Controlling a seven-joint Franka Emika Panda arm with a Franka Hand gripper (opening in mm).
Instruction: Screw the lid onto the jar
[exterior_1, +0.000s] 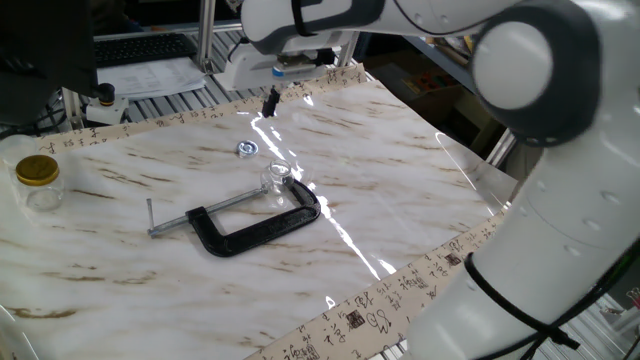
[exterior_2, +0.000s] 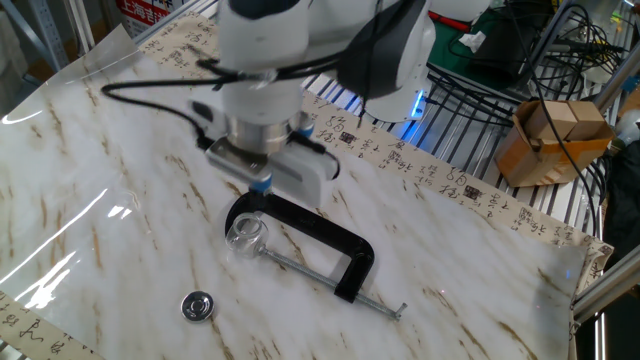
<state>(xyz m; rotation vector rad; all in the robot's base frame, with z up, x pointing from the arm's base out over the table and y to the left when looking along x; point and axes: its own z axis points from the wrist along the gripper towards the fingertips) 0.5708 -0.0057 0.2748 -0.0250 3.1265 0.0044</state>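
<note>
The lid, a small shiny silvery cap, lies flat on the marble table; it also shows near the front edge as the lid. The jar, tiny and clear, stands upright inside the mouth of the black C-clamp. In the other view the jar touches the clamp's frame. My gripper hangs above the table, beyond and slightly right of the lid, with its dark fingers together and nothing held. In the other view its hand is motion-blurred, just behind the clamp.
A larger clear jar with a gold lid stands at the far left edge. The C-clamp with its long screw lies mid-table. Patterned tape borders the table. A cardboard box sits off the table.
</note>
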